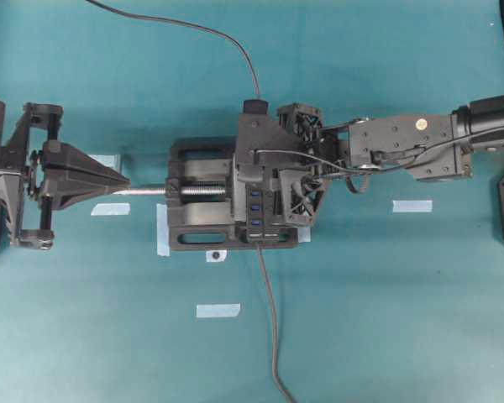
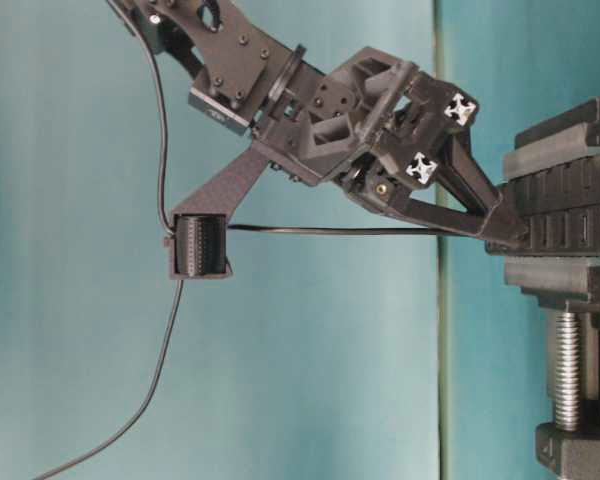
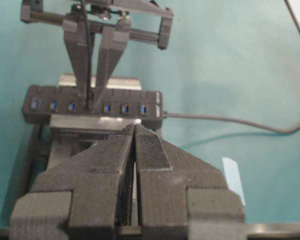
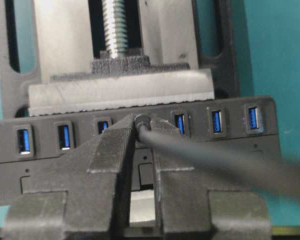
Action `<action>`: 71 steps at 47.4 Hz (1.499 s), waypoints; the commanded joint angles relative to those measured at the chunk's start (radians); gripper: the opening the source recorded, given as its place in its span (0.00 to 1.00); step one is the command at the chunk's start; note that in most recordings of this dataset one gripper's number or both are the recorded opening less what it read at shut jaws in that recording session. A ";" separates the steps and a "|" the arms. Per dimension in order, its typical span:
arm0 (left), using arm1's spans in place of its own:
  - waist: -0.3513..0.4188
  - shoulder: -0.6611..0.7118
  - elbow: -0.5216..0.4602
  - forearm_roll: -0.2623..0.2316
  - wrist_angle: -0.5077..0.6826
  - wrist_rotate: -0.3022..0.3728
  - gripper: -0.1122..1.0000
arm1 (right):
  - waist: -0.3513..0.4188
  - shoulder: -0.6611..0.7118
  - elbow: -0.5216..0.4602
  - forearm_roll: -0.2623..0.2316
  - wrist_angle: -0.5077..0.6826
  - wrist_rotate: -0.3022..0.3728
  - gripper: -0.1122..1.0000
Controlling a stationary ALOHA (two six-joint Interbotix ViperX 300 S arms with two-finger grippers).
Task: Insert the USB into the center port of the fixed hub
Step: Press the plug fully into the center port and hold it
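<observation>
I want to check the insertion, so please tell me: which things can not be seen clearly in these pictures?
- Center port: in the right wrist view, the right end effector and the USB cover it, so seating depth is unknown.
- Fixed hub: in the overhead view, the right arm hides most blue slots.
- Hub end: cut off by the left edge of the right wrist view.
- USB cable: blurred at close range.

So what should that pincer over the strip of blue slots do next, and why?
Probably a gentle push straight into the fixed hub. The right pincer is pinching the USB right at the center port, with three blue slots showing on either side. Whether the plug is fully seated can't be seen. The left pincer is shut, holding nothing.
</observation>
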 commanded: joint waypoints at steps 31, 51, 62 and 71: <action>-0.002 -0.002 -0.025 0.003 -0.006 -0.002 0.10 | 0.005 0.015 0.026 0.008 0.011 0.002 0.17; 0.000 -0.002 -0.026 0.003 -0.006 -0.002 0.10 | 0.005 0.017 0.023 0.008 0.017 0.003 0.17; -0.002 -0.002 -0.025 0.003 -0.006 -0.002 0.10 | 0.002 0.014 0.006 0.003 0.038 0.003 0.17; -0.002 0.000 -0.025 0.002 -0.006 -0.002 0.10 | 0.000 0.011 -0.005 0.003 0.040 0.003 0.17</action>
